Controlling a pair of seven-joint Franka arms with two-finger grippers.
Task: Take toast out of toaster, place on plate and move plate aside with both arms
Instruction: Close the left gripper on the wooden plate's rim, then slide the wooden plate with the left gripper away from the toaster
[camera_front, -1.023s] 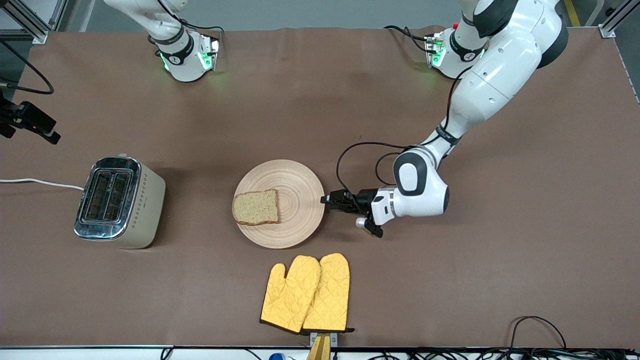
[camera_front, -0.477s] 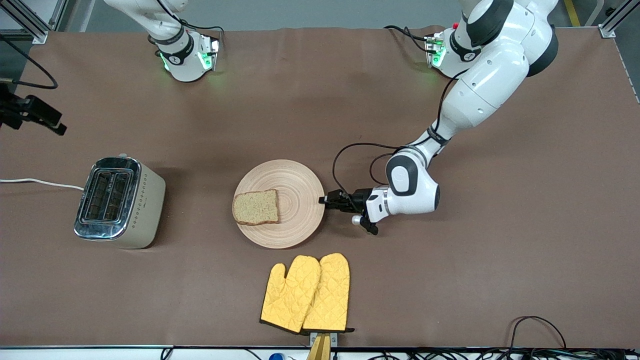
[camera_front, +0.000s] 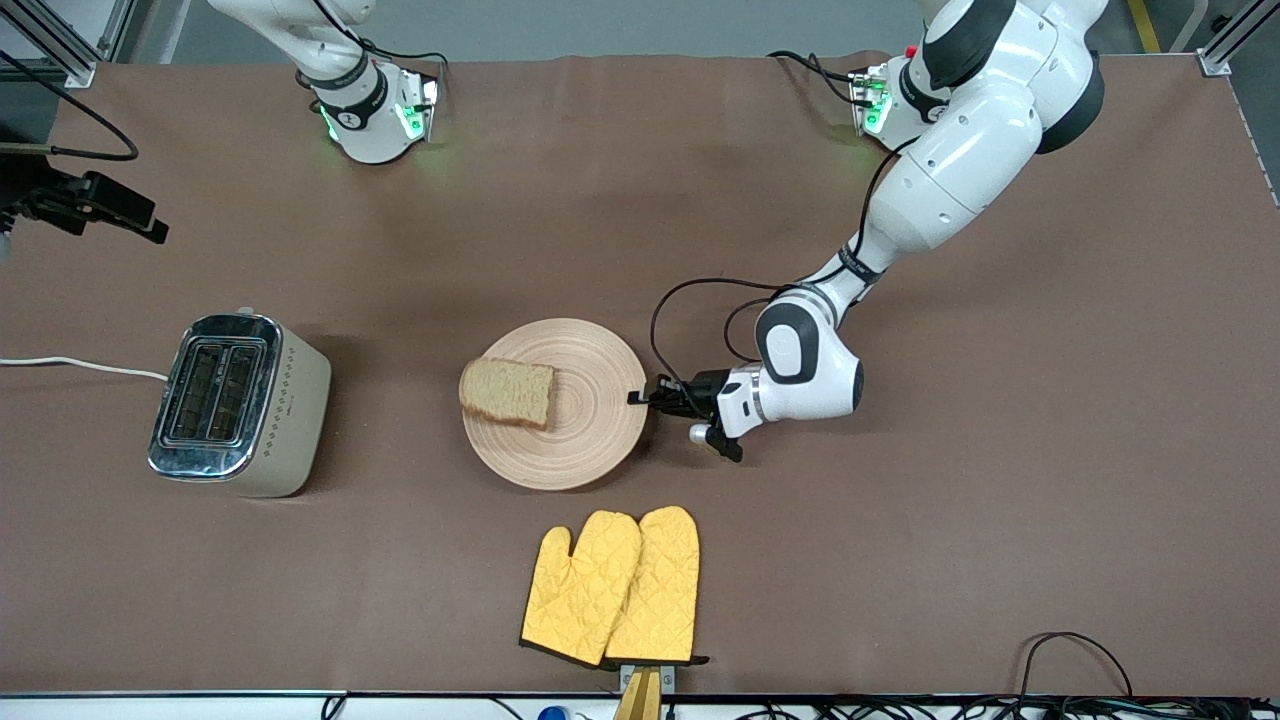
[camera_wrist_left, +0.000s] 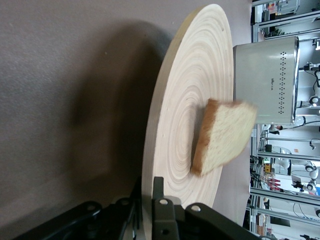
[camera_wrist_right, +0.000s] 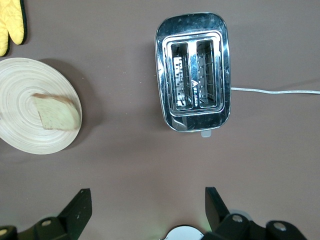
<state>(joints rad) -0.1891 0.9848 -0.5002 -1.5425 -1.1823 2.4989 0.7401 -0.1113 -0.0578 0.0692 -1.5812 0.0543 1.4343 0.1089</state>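
- While the left gripper (camera_front: 640, 397) has clamped down on the rim of the round light wooden plate (camera_front: 590, 420) at the left arm's end, that edge has lifted and the plate sits tilted.
- The square slice of light brown toast (camera_front: 507, 392) has slid on the plate toward the right arm's end since a second ago; it could slip off if the tilt grows.
- The chrome-topped cream toaster (camera_front: 238, 403) stands with both slots empty, well apart from the plate; removal and placing look done, moving aside is starting.
- The right gripper (camera_wrist_right: 145, 207) hangs above the surface near the toaster, jaws wide, holding nothing.
- Small dark mark on the toaster's side, unreadable.
- Yellow quilted oven mitts (camera_front: 612, 587) lie nearer the camera than the plate.
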